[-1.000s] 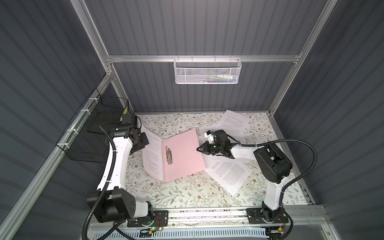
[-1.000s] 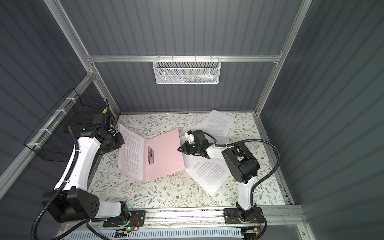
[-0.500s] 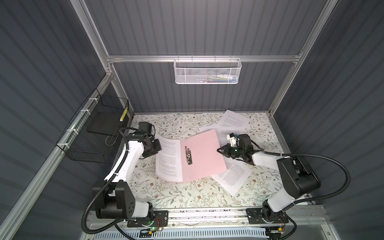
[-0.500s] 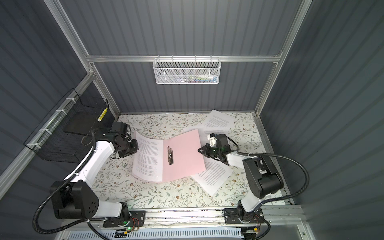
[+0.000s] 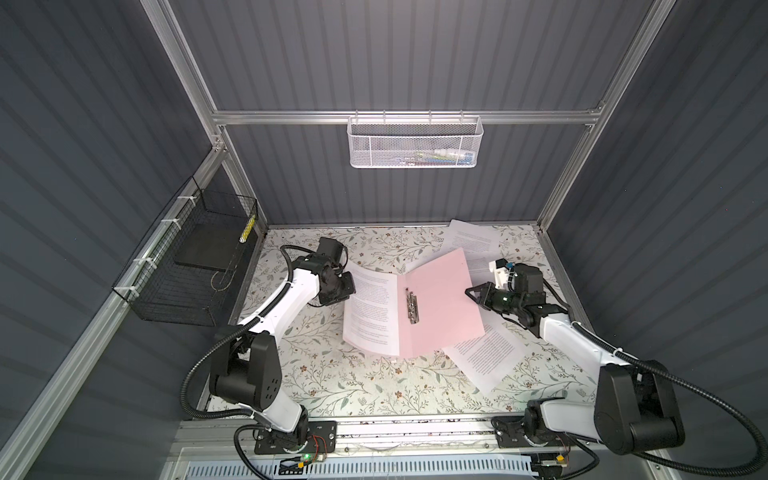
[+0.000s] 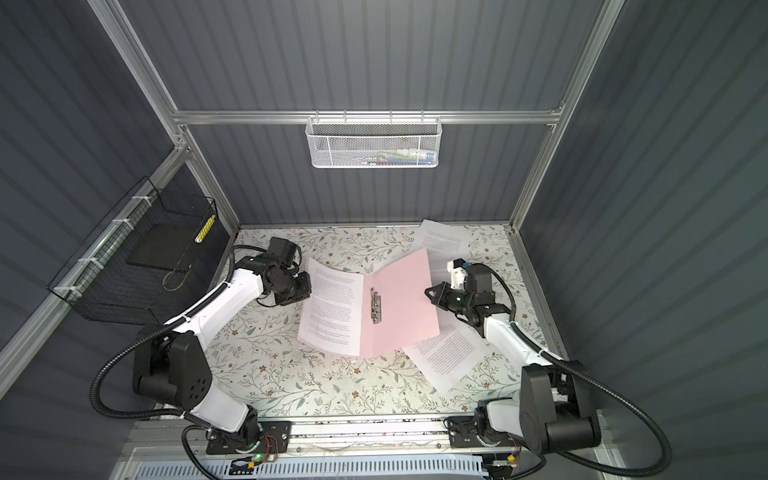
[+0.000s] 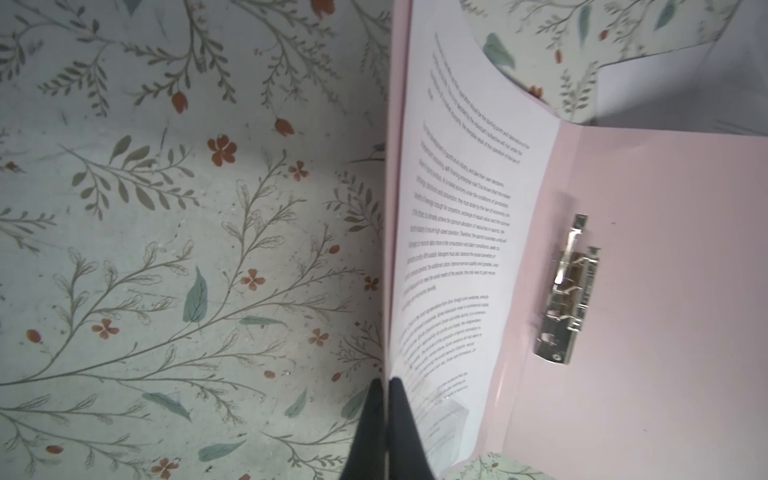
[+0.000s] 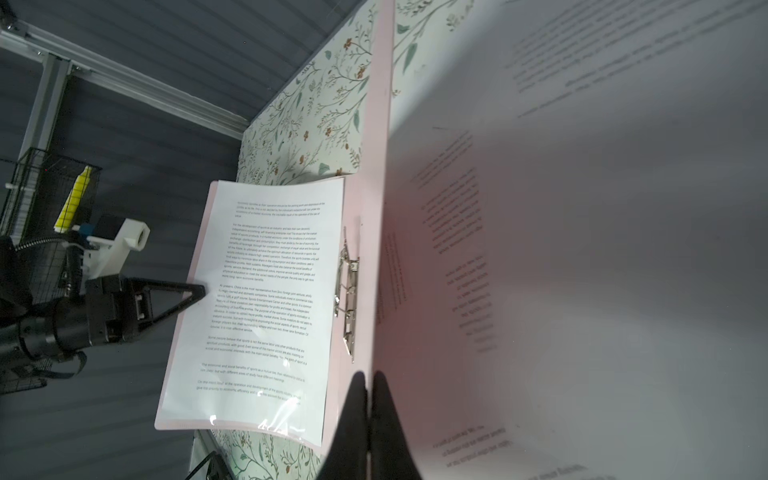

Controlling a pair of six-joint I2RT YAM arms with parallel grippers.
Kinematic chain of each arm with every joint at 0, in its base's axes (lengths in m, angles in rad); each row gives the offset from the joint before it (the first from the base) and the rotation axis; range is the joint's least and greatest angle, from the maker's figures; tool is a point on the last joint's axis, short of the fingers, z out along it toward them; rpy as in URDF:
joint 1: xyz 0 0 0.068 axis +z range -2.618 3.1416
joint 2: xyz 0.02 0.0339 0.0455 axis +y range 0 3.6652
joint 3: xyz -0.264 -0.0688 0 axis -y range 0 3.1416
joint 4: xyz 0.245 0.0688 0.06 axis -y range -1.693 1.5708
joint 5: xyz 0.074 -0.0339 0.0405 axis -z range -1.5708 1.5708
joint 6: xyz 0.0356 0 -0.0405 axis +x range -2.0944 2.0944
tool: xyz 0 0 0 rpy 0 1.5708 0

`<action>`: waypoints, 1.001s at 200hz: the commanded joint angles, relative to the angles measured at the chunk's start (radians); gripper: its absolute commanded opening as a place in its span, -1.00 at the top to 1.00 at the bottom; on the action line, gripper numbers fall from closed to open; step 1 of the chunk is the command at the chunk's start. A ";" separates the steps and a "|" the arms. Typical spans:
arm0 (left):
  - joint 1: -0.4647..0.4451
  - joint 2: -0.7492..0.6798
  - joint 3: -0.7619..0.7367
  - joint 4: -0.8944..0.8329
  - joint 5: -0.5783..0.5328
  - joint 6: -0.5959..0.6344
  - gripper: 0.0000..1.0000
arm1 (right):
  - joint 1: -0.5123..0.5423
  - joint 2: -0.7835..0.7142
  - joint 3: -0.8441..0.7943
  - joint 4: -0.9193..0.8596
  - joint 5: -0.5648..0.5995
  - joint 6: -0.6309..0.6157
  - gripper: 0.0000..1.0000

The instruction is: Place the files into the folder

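The open folder (image 5: 440,307) overlaps one of the loose files (image 5: 486,357) alongside.

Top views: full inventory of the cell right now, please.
folder: one, pale pink, open, mid-table
clip: one, silver, at the folder's spine
files: at least three, white; one on the folder's left flap, one back right, one front right partly under the folder
mesh basket: one, white, back rail
wire basket: one, black, left wall, holding black slab and yellow object
table: one, floral print
left hand: one, black, shut on the folder's left edge
right hand: one, black, shut on the folder's right edge
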 commanded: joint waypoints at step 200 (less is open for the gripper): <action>0.510 -0.241 0.028 -0.138 0.009 0.035 -0.99 | 0.301 0.422 0.077 0.285 0.120 0.223 0.28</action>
